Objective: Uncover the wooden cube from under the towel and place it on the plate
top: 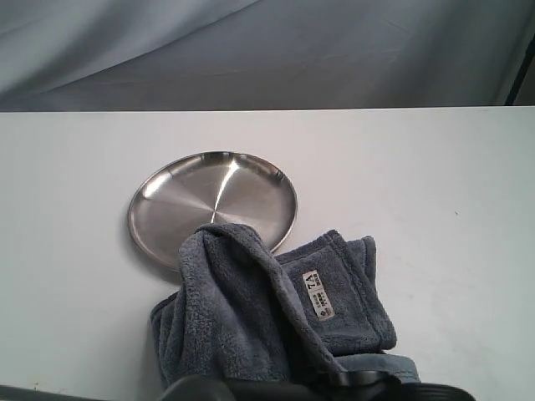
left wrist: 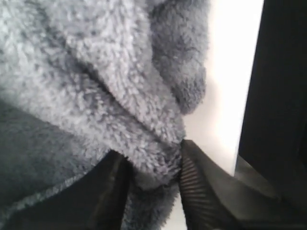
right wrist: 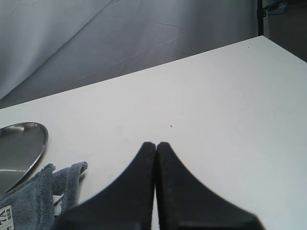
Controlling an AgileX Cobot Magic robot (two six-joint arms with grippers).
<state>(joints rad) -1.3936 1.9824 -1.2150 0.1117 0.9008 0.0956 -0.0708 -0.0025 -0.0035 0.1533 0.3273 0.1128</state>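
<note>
Exterior view: you see blue-grey towel (top: 251, 309) bunched on white table (top: 435, 209), one raised fold overlapping near rim of steel plate (top: 192, 196). White label (top: 317, 294) faces up, near plate. Wooden cube hidden from you.

Left wrist view: your left hand (left wrist: 153, 158) pinching plush towel fold between black fingers (left wrist: 196, 182).

Right wrist view: your right hand (right wrist: 156, 146) pressed together, holding nothing, over table, apart from plate; towel corner lies just beside plate rim.

wht table (top: 451, 184), steel plate (top: 180, 209), blue-gry towel (top: 234, 317)
</note>
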